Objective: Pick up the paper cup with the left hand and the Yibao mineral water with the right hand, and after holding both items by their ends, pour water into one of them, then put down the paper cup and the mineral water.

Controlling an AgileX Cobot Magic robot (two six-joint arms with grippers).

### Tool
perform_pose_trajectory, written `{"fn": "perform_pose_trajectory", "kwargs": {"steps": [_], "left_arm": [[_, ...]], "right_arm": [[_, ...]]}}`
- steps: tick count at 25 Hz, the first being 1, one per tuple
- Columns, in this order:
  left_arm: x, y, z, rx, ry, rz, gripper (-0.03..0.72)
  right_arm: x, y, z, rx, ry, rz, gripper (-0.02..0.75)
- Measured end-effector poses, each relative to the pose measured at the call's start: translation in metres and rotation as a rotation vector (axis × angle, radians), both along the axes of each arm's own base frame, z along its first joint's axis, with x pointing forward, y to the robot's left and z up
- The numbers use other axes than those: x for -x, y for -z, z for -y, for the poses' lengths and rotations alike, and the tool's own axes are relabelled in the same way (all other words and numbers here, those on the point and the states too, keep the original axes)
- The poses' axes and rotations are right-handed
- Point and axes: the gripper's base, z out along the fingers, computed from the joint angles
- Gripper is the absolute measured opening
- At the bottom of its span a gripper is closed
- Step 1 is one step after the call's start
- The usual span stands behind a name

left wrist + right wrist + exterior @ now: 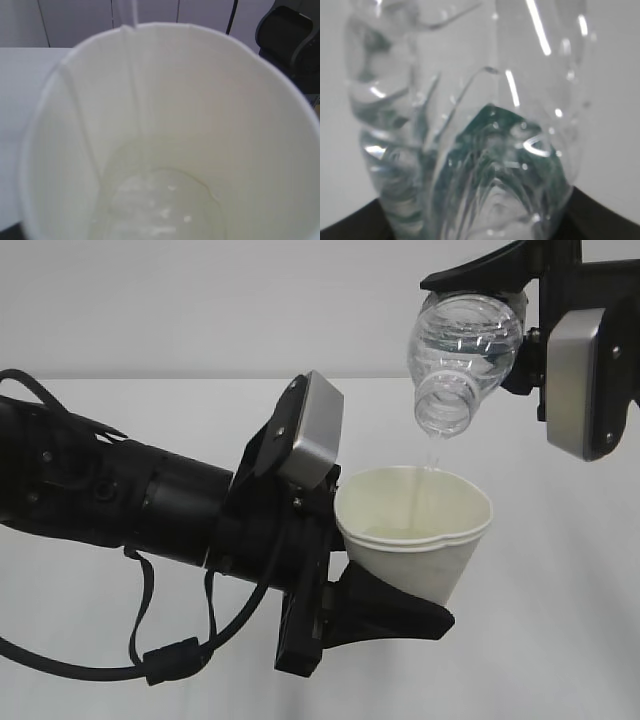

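Pouring is the step in hand, so your main care is to hold the stream inside the cup (415,530) and not let it wander to the rim. The left hand (385,605) holds the cup from below, its fingers closed around the lower part, and the cup stands almost upright in the air above the table (560,640), not resting on it. The right hand (520,300) grips the bottle (462,355) near its base end, at the top right of the exterior view, and the bottle is tipped with the mouth pointing down, just above the far side of the cup's rim but not touching it. A thin stream falls from the mouth into the cup; in the left wrist view it runs down close to the back wall, and a shallow pool of water (160,205) lies at the bottom. I judge the stream is a little near the wall, so you would do well to bring the mouth slightly more over the middle of the cup, and to tilt slowly, because a soft ribbed bottle can gulp and splash. Keep the cup level and do not squeeze it more, since paper walls fold easily; one crease already shows near the rim. For writing: the right wrist view shows only a dark green patch (495,135) through the clear plastic, and no characters can be read in any view. The cup is plain white with no print.
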Motion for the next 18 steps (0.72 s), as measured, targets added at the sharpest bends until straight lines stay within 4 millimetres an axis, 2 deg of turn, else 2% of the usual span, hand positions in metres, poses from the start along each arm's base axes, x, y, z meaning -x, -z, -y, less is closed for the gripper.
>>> {"fn": "perform_pose_trajectory", "kwargs": {"steps": [18], "left_arm": [[0.0002,0.0004,-0.0002,-0.004,0.003,0.003,0.428]], "right_arm": [[0.0,0.0,0.0,0.009,-0.003,0.011,0.423]]}}
